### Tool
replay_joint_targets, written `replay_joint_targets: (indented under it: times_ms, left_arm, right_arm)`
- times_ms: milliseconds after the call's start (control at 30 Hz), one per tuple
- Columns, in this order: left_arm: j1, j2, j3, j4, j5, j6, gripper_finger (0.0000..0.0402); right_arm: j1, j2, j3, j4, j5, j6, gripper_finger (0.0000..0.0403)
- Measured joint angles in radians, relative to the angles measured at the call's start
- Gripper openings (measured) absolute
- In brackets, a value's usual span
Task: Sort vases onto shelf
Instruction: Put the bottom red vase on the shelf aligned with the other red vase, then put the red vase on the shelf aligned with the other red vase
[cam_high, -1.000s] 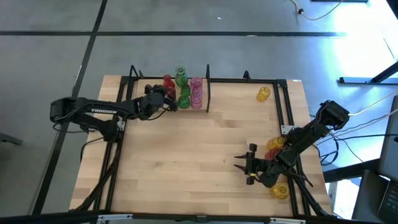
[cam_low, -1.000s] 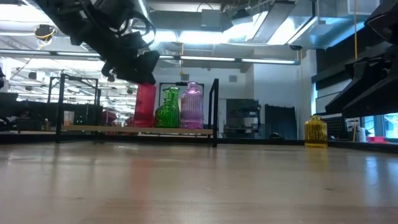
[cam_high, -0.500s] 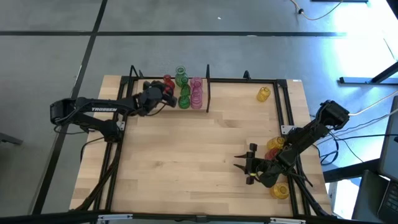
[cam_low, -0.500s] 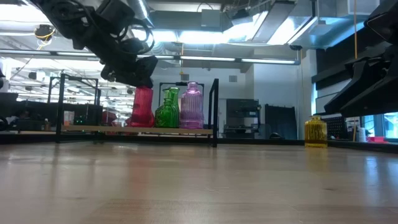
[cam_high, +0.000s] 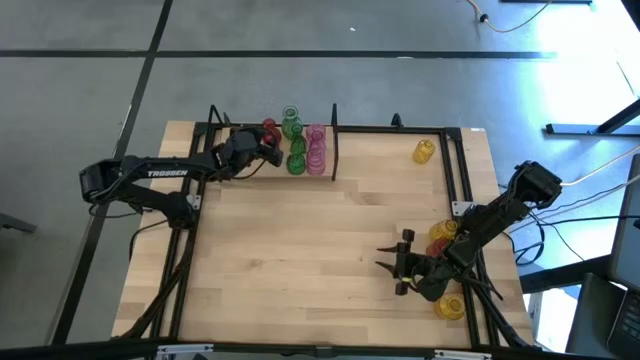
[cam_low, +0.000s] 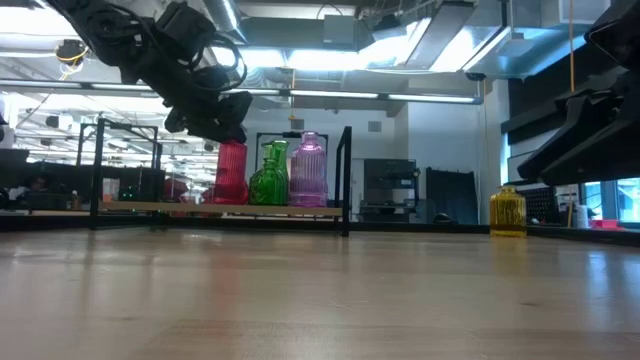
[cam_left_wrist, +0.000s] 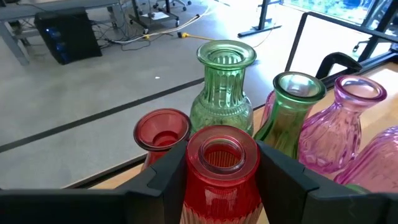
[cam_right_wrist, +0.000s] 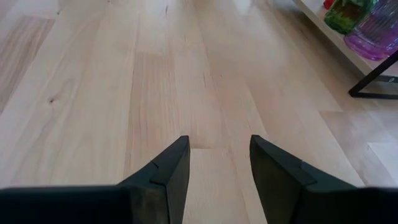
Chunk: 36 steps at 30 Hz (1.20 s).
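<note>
The shelf was located along the far edge of the table, bounded by thin black rods and closed at its right end by an upright black frame. The shelf was crowded: green vases and pink vases were packed against the frame, with red vases beside them. Right of the frame was bare table top, with a single yellow vase near its far end. A wide stretch of bare table lay between the shelf and the near edge. The left gripper was positioned over the shelf, its fingers clamped on the neck of a red vase, just beside a second red vase. The right gripper was held low at the right side of the table, near further red and yellow vases; its fingers stood apart, with nothing between them.
</note>
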Motion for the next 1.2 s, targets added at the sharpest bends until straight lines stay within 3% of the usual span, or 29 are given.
replay_joint_targets:
  times_ms: [500,900,1200]
  left_arm:
    - [-0.002,0.0,0.0,0.006,0.003,-0.004,0.0158]
    - [-0.003,0.002,0.0,0.032,0.01,-0.005,0.0207]
    - [-0.003,-0.042,0.0,0.046,0.001,0.019,0.0214]
  right_arm:
    - [0.0,0.0,0.0,-0.008,0.001,0.0,0.0154]
    - [0.0,0.0,0.0,-0.008,0.0,0.0,0.0154]
    - [0.0,0.0,0.0,-0.016,0.0,0.002,0.0154]
